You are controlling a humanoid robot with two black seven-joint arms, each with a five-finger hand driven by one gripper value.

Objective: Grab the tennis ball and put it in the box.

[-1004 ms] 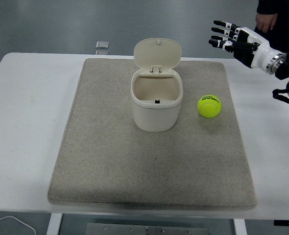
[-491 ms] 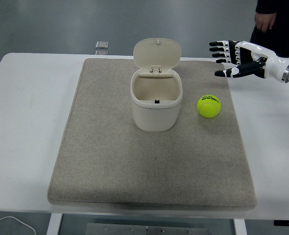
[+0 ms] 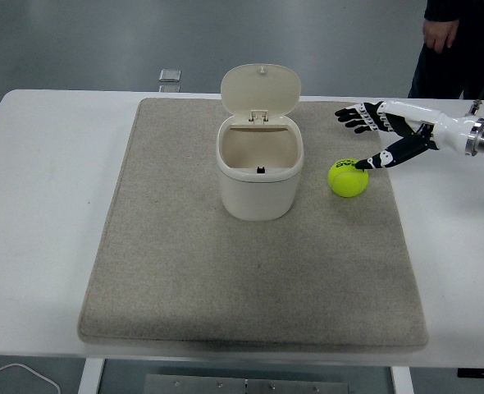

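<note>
A: Starting nearest us, what do we have on the worktop (image 3: 37, 246)?

B: The grey mat (image 3: 226, 279) takes up most of it, with nothing on its near half. Further in we reach the cream box (image 3: 260, 176), lid tipped back and its mouth open upward, and just to its right the tennis ball (image 3: 349, 177), resting on the mat, near the box but not touching it.

A: And the relation we care about?

B: The ball lies just below and to the left of our right hand (image 3: 390, 131), toward the box. The thumb tip sits at the ball's upper right edge; we cannot tell if it touches. The other 4 fingers (image 3: 353, 117) are spread wide above and beyond the ball, holding nothing. A ball has no long axis, so any closing direction should serve. The right hand is the only one in view, so it is the nearer one.

A: What differs from the earlier frames?

B: 1 second ago the hand was up at the far right corner, well apart from the ball. It has since come down and leftward to the ball. Ball and box have not moved.

A: Farthest back?

B: A small object (image 3: 170, 75) on the far worktop edge, and a person (image 3: 451, 33) standing at the top right.
</note>
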